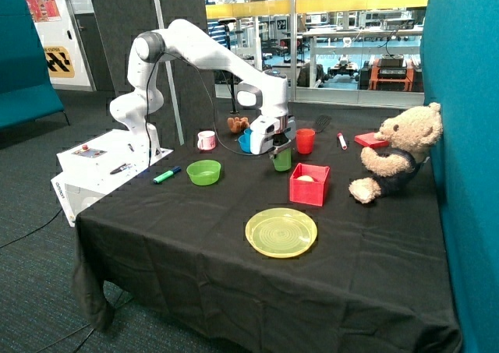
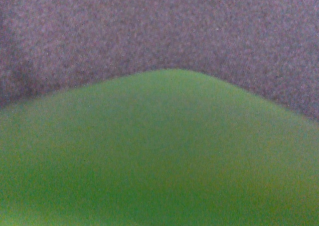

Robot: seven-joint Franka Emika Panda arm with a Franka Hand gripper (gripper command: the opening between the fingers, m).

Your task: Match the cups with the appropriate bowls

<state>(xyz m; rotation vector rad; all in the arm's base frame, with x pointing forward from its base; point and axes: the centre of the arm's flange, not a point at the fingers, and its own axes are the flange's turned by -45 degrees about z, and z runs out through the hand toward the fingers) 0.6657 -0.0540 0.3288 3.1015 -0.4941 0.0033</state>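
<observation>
— Gripper (image 1: pixel 279 146): what is being done with it?
— The green cup (image 1: pixel 281 160) is being pinched by it, between the red cup (image 1: pixel 306 141) and the red box (image 1: pixel 309 184).
— Is the cup being set in a bowl?
— No. The green bowl (image 1: pixel 204 172) is being left alone, well apart on the bench (image 1: pixel 195 244).
— And the wrist view?
— It is being filled by the green cup (image 2: pixel 159 156) over black cloth.
— The blue ones?
— Something blue (image 1: pixel 245 140) is being hidden behind the gripper.

Green cup (image 1: pixel 282 160) upright near red box, green bowl (image 1: pixel 203 171) apart
</observation>
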